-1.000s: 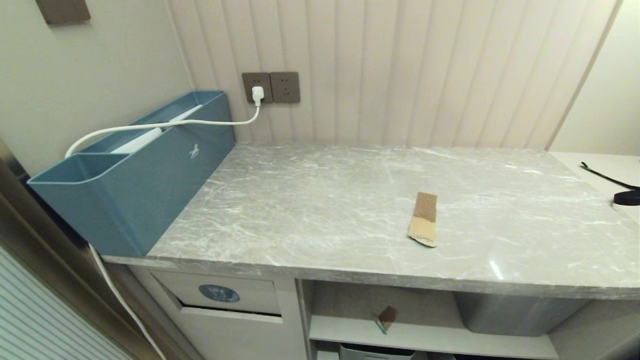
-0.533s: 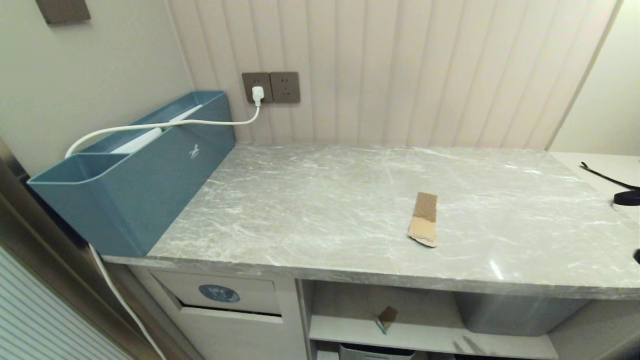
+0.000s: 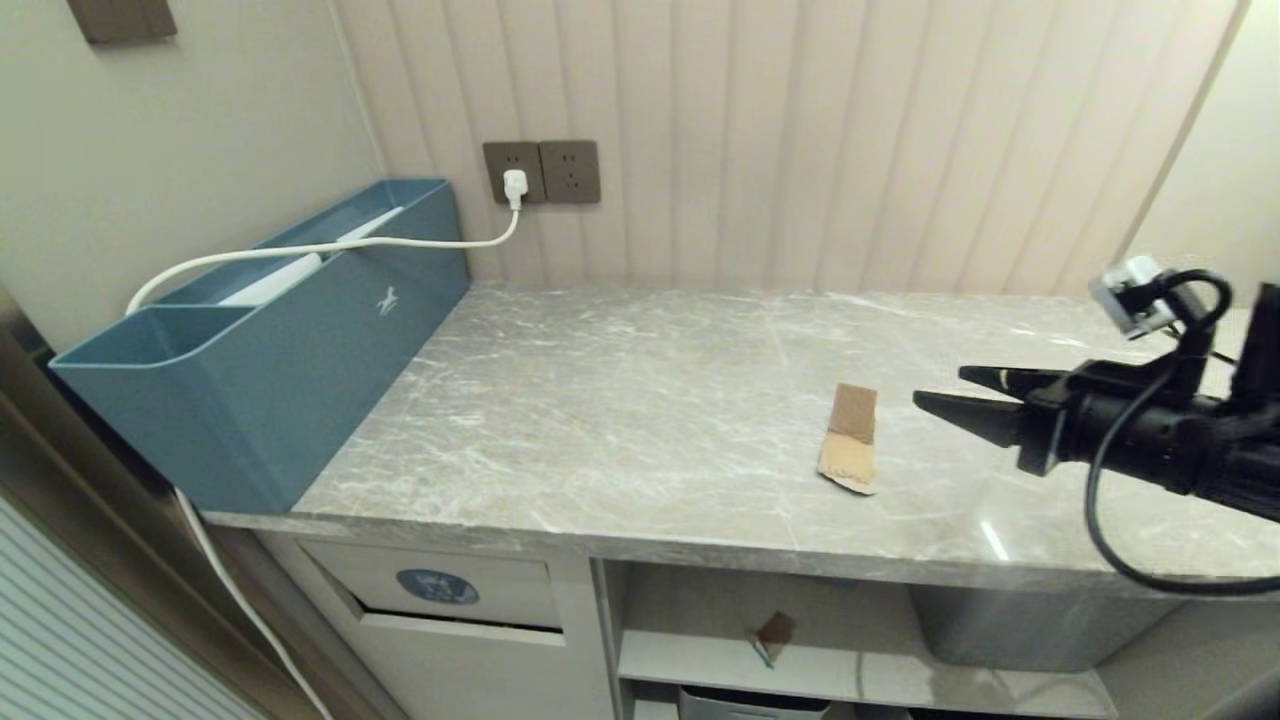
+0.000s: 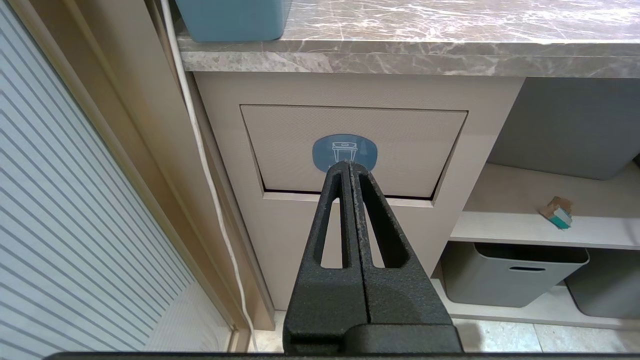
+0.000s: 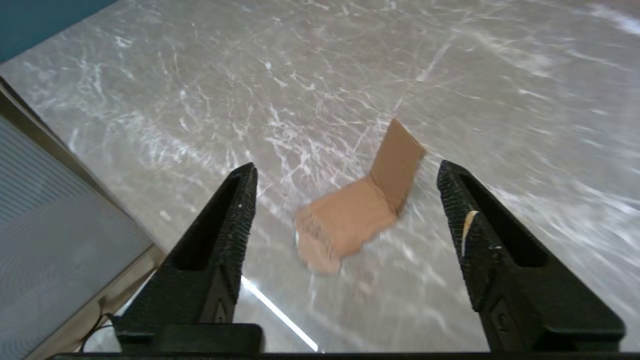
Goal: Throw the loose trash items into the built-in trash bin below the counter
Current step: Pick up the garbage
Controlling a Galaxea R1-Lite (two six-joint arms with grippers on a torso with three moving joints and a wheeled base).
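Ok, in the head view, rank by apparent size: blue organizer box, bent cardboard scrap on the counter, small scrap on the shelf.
1. Blue organizer box
2. Bent cardboard scrap
3. Small shelf scrap, which sits lower and farther away, so it may look smaller.

Warm, even indoor light fills all three views. In the head view a small white glare streak sits on the marble table (image 3: 620, 420) at about 5 o'clock, and the shelf (image 3: 860, 680) beneath lies in dim shade. The right wrist view is smeared with motion blur, strongest toward 3 o'clock, softening the cardboard scrap (image 5: 355, 210). The left wrist view is sharp.
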